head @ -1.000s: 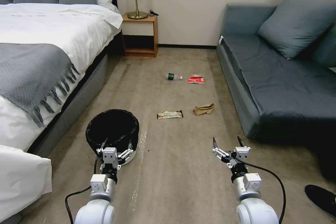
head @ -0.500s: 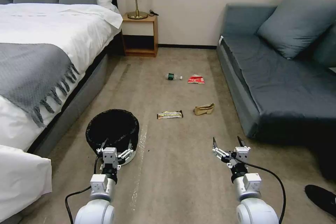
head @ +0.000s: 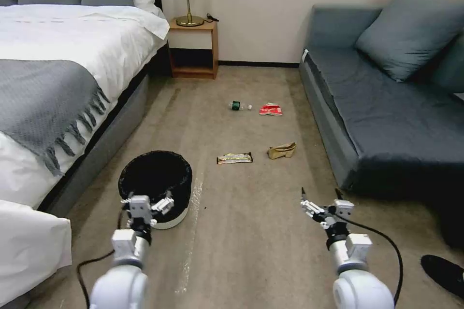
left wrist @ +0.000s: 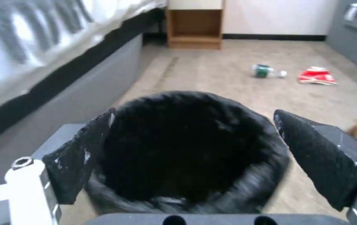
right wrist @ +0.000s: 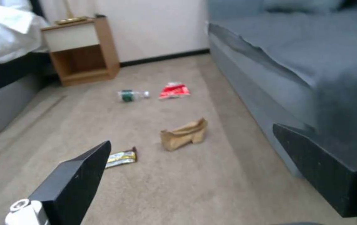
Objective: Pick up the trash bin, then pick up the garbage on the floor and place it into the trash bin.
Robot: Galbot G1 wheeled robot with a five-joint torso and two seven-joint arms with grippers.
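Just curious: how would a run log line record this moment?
left claw: open, at trash bin | right claw: open, idle | litter: on floor

Lower left of the head view: trash bin [head: 155, 184] on the floor [head: 241, 251], beside the bed [head: 58, 82]. Centre: snack wrapper [head: 235, 158] left of paper bag [head: 282, 150]; above them, bottle [head: 239, 105] left of packet [head: 270, 109]. Upper centre: nightstand [head: 193, 48]. Right edge: sofa [head: 386, 106].

Head camera looks down the floor [head: 232, 231]; both wrist cameras face forward, sharing it
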